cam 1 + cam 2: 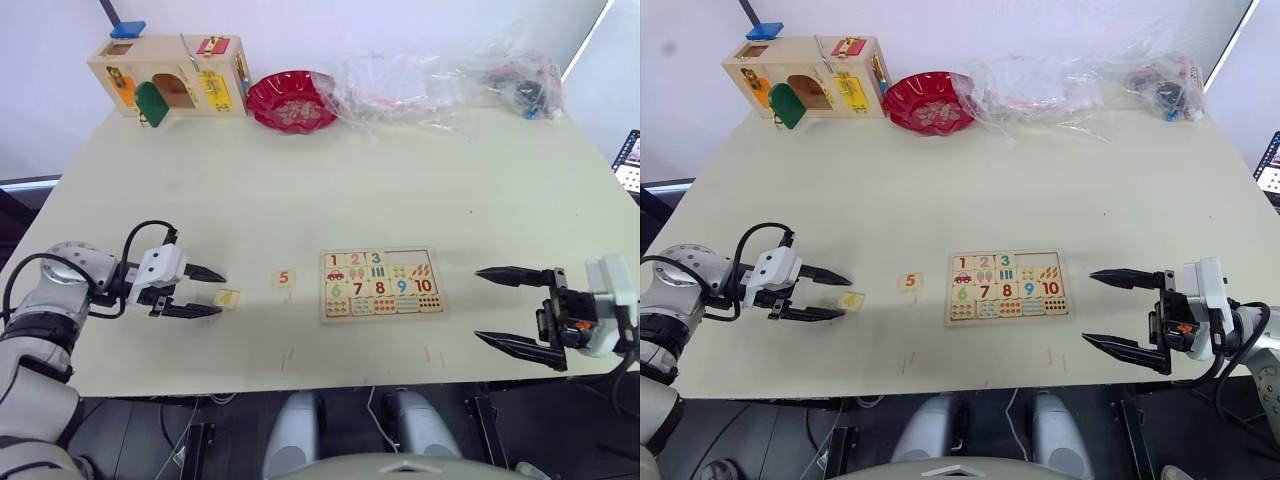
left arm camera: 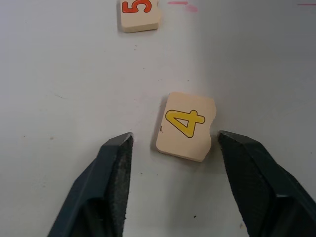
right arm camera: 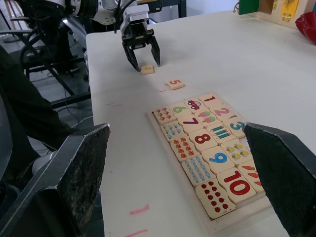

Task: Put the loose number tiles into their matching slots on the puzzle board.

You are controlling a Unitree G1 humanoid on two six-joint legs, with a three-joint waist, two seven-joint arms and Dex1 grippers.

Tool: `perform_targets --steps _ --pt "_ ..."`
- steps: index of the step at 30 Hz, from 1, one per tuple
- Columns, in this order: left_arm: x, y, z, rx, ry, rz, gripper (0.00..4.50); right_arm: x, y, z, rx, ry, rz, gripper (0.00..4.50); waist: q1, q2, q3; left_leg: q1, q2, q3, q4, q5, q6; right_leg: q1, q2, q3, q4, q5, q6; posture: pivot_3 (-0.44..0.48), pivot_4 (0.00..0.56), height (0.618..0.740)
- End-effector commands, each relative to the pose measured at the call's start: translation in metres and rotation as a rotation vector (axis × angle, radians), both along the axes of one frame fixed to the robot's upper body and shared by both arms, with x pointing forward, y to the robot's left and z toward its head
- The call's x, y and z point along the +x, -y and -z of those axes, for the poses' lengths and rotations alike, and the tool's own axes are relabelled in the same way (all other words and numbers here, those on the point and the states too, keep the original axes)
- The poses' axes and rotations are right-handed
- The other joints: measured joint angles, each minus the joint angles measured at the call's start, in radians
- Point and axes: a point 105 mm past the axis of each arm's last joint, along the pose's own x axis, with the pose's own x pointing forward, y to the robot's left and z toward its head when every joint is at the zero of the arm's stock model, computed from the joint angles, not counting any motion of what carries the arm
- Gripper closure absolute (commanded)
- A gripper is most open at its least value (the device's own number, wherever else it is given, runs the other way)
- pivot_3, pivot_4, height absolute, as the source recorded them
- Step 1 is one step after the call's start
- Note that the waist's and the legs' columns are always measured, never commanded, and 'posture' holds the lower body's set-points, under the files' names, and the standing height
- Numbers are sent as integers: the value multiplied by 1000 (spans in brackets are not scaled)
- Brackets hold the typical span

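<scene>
Your left gripper (image 1: 215,292) sits low over the counter (image 1: 330,190) toward its left side, near the front edge; its fingers (image 2: 112,170) are partly open and hold nothing; the tile with the yellow 4 (image 2: 186,126) lies flat on the counter just at their tips, slightly skewed, with one tip very close to its edge, though you cannot tell whether it touches. The tile with the orange 5 (image 1: 284,279) lies flat a little further toward the middle, between the 4 tile and the puzzle board (image 1: 381,284), apart from both.

The puzzle board lies flat near the front edge, about midway along it; its top row carries 1, 2 and 3 seated at the left, and the two slots (image 1: 411,257) at the right end of that row are bare wood; the row below reads 6, 7, 8, 9, 10, with counting pictures around them.

Your right gripper (image 1: 478,305) hovers off the board's right side, near the counter's front right corner, well apart from both loose tiles; its fingers (image 1: 515,275) are wide open and empty.

Along the far edge stand a wooden box with coloured doors (image 1: 168,74) at the far left corner, a red bowl (image 1: 292,100) beside it, and crumpled clear plastic bags (image 1: 440,78) stretching toward the far right corner.
</scene>
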Motion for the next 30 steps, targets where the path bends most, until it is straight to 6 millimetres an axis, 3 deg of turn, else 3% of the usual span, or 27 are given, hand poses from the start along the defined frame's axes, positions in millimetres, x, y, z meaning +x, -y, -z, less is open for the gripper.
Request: perform_targets --steps 1,27,30 --pt "-3 1 3 14 -24 32 1439 -4 -3 -8 7 40 -17 0 0 0 0 0 0 0 0 0 0 0 0 0 0 0 0 0 150 740" --pt "-6 9 11 2 -50 63 1439 -6 -2 -8 -3 32 -13 0 2 0 0 0 0 0 0 0 0 0 0 0 0 0 0 0 150 740" --pt "-7 8 10 -3 -51 60 2671 -6 -2 -7 -3 32 -14 0 3 1 0 0 0 0 0 0 0 0 0 0 0 0 0 0 150 740"
